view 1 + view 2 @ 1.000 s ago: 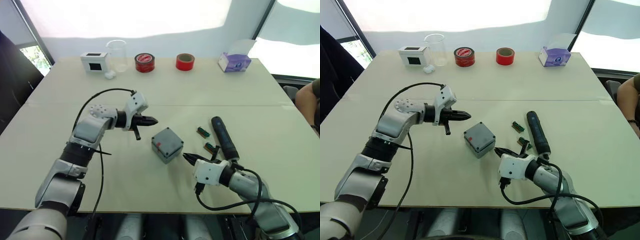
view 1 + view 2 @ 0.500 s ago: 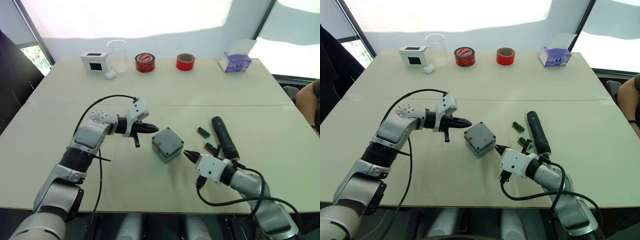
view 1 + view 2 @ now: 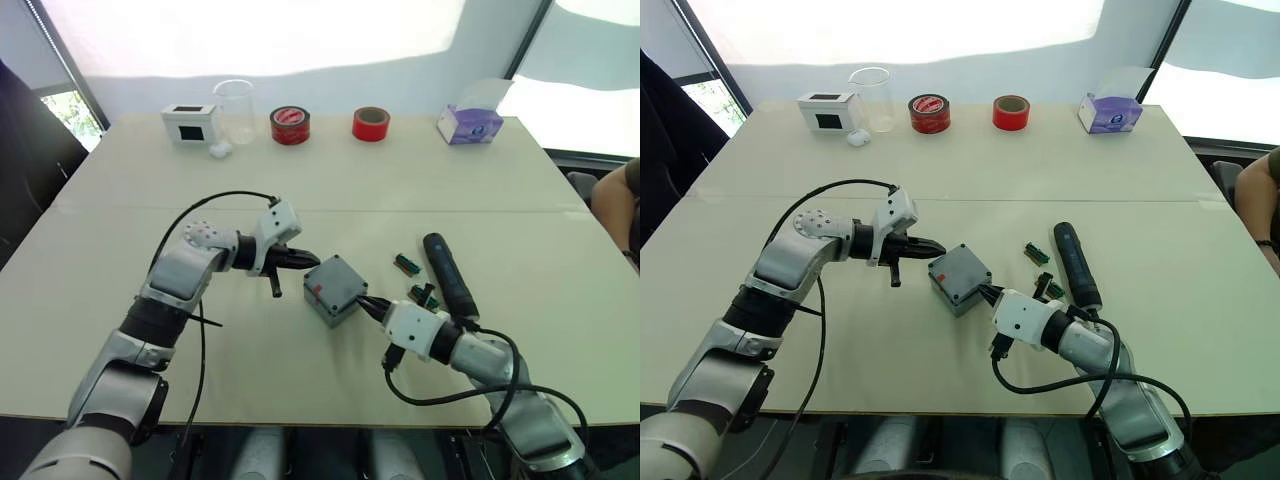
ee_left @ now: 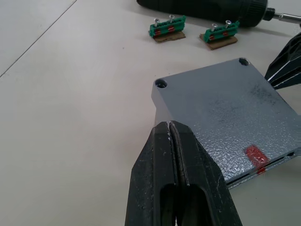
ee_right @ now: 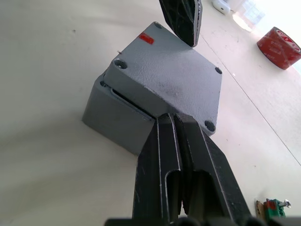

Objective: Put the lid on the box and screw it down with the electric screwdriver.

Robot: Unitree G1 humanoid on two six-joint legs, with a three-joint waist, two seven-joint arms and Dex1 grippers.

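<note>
The grey lid (image 5: 169, 75) lies on the grey box (image 5: 113, 113), with a thin gap along one edge and a red mark at a corner. Both stand mid-table (image 3: 335, 290). My left gripper (image 3: 310, 260) is shut and empty, its tips at the lid's far left edge. From the other side, my right gripper (image 3: 366, 302) is shut and empty, with its tips against the lid's near right edge. The dark electric screwdriver (image 3: 449, 275) lies on the table to the right of the box, beside my right arm.
Two small green strips (image 3: 405, 264) (image 3: 422, 294) lie between box and screwdriver. Along the far edge stand a white box with a black window (image 3: 190, 124), a clear beaker (image 3: 235, 110), two red tape rolls (image 3: 289, 125) (image 3: 370, 123) and a tissue box (image 3: 468, 125). A person (image 3: 625, 200) sits at the right.
Both shut grippers have closed in on the box: the left came down and right to its far left edge, the right pushed forward to its near right edge.
</note>
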